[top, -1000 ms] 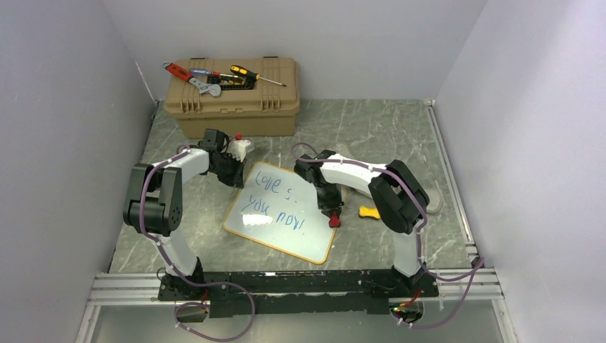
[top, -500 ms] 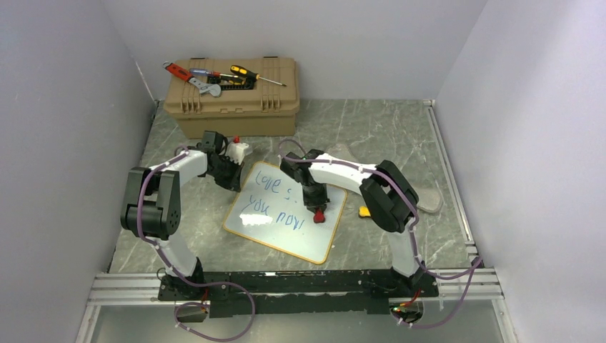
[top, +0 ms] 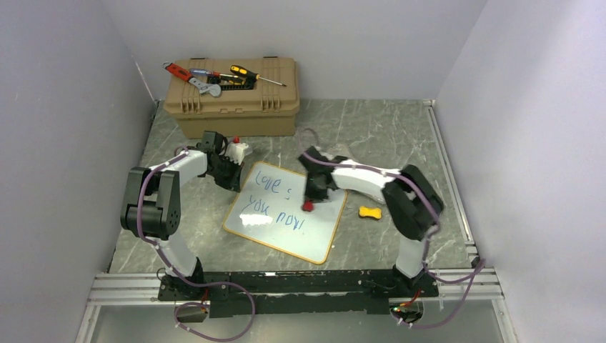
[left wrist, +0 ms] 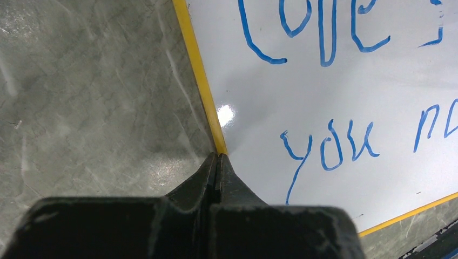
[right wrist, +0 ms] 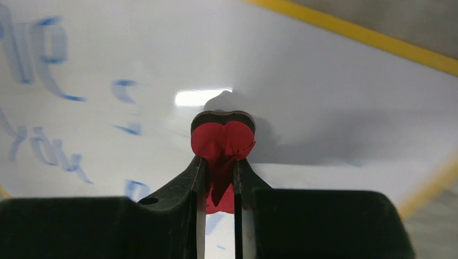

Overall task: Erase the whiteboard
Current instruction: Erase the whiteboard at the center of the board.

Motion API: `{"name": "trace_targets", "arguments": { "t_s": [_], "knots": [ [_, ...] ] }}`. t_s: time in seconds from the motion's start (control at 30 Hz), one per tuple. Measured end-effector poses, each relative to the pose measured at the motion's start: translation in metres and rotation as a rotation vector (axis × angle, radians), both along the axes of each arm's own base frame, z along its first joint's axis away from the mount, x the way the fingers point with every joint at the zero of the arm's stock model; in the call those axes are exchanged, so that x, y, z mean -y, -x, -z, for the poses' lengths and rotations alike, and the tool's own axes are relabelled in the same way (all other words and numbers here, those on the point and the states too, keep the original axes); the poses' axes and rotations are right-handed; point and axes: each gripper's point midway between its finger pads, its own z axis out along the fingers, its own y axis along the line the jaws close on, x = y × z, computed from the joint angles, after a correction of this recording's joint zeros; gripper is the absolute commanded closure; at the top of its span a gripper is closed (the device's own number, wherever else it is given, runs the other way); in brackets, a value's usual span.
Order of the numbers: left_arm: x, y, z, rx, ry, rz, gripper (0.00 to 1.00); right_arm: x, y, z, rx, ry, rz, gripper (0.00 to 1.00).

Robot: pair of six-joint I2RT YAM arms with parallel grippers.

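Observation:
The whiteboard (top: 314, 232) lies flat on the grey table, orange-framed, with blue handwriting across its left and middle. My left gripper (top: 230, 175) is shut with nothing in it, and its tip (left wrist: 217, 157) rests against the board's (left wrist: 335, 108) left frame edge. My right gripper (top: 312, 194) is shut on a red eraser (top: 308, 206). In the right wrist view the eraser (right wrist: 221, 137) sticks out from between the jaws of the right gripper (right wrist: 221, 162) and sits on the white surface (right wrist: 324, 70), just right of the writing.
A tan toolbox (top: 232, 100) stands at the back left with screwdrivers (top: 246, 73) and a wrench on its lid. A small yellow object (top: 369, 211) lies on the table right of the board. A white object with a red tip (top: 239, 148) sits behind the left gripper.
My right gripper carried the red eraser from beside the board's right edge leftward and away from me, onto the white surface. The left arm barely moved.

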Motion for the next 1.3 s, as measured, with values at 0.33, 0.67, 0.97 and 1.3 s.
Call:
{"name": "trace_targets", "arguments": {
  "t_s": [0.33, 0.67, 0.97, 1.3],
  "knots": [
    [0.000, 0.001, 0.000, -0.006, 0.004, 0.000, 1.00, 0.117, 0.029, 0.002, -0.037, 0.113, 0.154, 1.00],
    [0.001, 0.002, 0.001, -0.015, 0.017, 0.002, 1.00, 0.056, 0.002, 0.003, -0.019, 0.121, 0.059, 1.00],
    [0.002, 0.003, 0.000, -0.020, 0.024, 0.003, 1.00, -0.061, -0.024, -0.001, 0.029, -0.009, -0.065, 1.00],
    [0.002, 0.003, 0.000, -0.021, 0.023, 0.005, 1.00, -0.002, 0.008, 0.001, -0.006, -0.004, -0.011, 1.00]
  ]
}}
